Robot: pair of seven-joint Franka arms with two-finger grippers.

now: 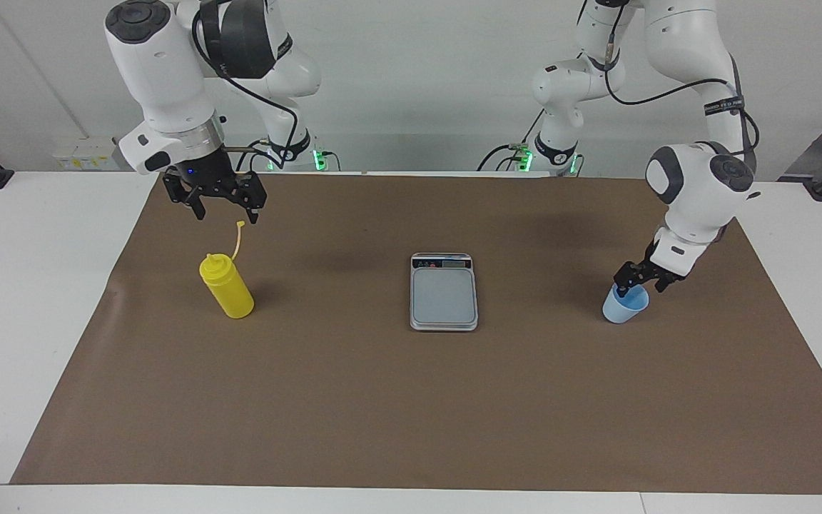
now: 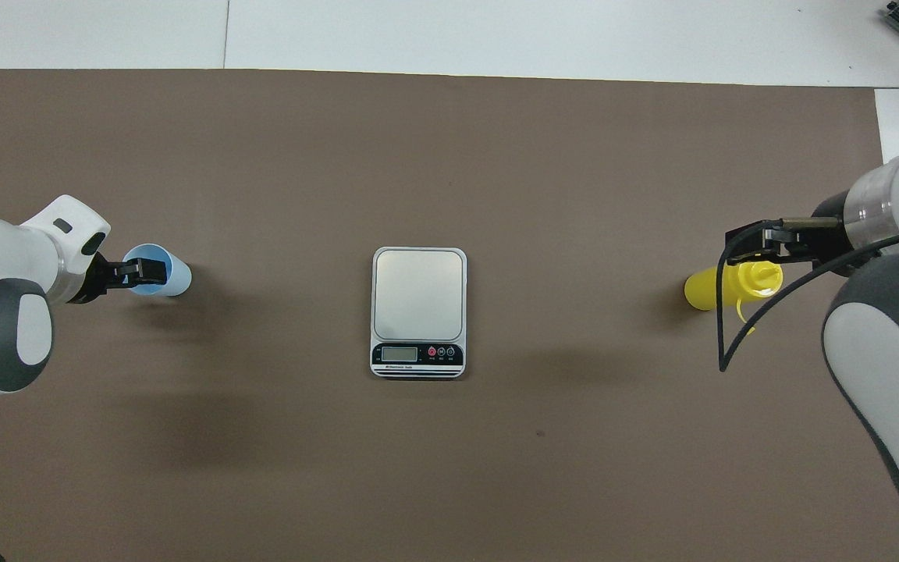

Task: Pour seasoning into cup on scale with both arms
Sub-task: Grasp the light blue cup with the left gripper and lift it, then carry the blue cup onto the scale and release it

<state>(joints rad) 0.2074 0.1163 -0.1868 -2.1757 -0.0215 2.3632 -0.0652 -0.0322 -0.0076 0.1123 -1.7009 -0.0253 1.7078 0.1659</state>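
The yellow seasoning bottle [image 1: 229,289] stands upright toward the right arm's end of the table, its cap strap sticking up; it also shows in the overhead view [image 2: 708,289]. My right gripper [image 1: 225,213] [image 2: 758,248] hangs open just above the bottle and does not touch it. The light-blue cup [image 1: 623,307] [image 2: 178,279] stands toward the left arm's end. My left gripper [image 1: 641,285] [image 2: 147,273] is low at the cup's rim, open, with one finger dipping inside the cup. The silver-grey scale [image 1: 444,296] [image 2: 418,293] lies between them with nothing on it, its display strip toward the robots.
A brown paper mat [image 1: 411,400] covers most of the white table [image 1: 18,285]. Bottle, scale and cup stand roughly in one row across the mat.
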